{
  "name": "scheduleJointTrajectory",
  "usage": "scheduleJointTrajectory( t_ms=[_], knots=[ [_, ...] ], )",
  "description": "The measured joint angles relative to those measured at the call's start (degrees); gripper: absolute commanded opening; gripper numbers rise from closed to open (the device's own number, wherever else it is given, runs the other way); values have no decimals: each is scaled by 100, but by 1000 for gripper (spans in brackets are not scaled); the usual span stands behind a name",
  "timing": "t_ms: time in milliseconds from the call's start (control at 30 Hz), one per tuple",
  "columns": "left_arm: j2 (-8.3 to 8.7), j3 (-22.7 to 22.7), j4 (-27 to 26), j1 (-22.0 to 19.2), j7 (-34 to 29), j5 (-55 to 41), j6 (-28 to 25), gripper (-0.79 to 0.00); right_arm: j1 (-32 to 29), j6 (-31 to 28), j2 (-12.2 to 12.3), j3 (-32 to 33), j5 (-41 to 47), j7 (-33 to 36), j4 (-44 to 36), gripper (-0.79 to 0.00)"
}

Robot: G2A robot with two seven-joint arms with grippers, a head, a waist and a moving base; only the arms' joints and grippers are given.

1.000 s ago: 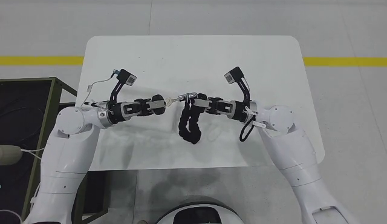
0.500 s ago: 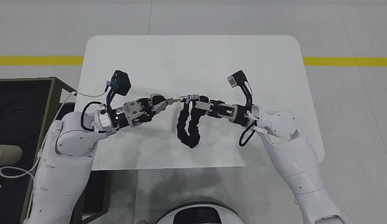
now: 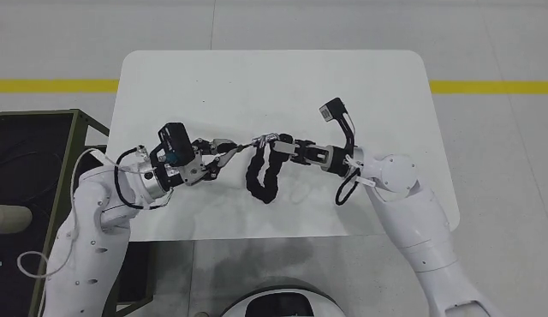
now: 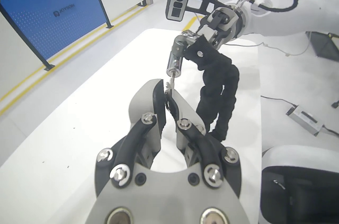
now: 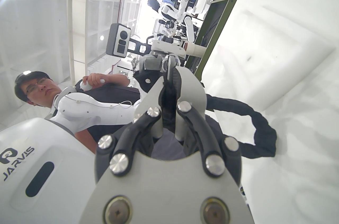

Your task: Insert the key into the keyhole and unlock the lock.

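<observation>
Key [image 4: 169, 84] held by its head between the two fingers [image 4: 148, 105] of the left gripper [image 4: 166, 93], which are clamped on it, with the blade projecting straight ahead of the fingertips; the blade tip meets the end face of the lock [image 4: 175, 58], a short metal cylinder lying in line with the key just beyond the left fingertips, though how deep the blade sits in the keyhole cannot be told. Right gripper [image 5: 167, 76] facing the left one from the far side of the lock, its fingers [image 5: 190, 92] pressed together on the black sleeved end of the cable [image 4: 219, 92] where that end joins the lock, so that the lock stands out past the right fingertips toward the key. Remaining cable falling away from the right fingers in a bent loop that drops toward the white table [image 3: 342, 86] beneath both grippers; key and lock themselves are held above the tabletop, between the two opposed sets of fingertips, as seen in the top view
</observation>
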Motion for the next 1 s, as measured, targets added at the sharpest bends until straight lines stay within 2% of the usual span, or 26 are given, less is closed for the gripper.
scheduleJointTrajectory(
  t_ms=[133,267,467,600,633,667,767,867,933,1000],
  knots=[
    [4,7,-130,133,903,1140,232,-785,39,12,2,-35,1,-34,18,-785],
    [26,105,-163,246,1850,2323,708,-785,70,23,5,-66,7,-61,38,-785],
    [87,307,6,405,3370,4140,1922,-785,99,62,24,-56,-2,-90,52,-785],
    [110,412,168,459,4046,4809,2642,-785,102,93,45,-20,-14,-82,52,-785],
    [112,423,195,463,4136,4894,2775,-71,102,99,50,-16,-17,-76,51,-785],
    [113,435,218,468,4189,4956,2891,0,102,106,54,-12,-18,-72,52,-785],
    [103,486,277,458,4239,4805,3009,0,95,81,74,39,-74,-100,61,-785],
    [66,433,377,462,4159,3989,2773,0,13,-122,130,278,-328,-268,11,-785],
    [50,394,416,463,4094,3145,2725,0,-119,-281,190,592,-401,-392,-86,-785],
    [50,395,415,462,4102,2798,2733,0,-278,-463,270,1011,-507,-458,-253,-785]
  ],
)
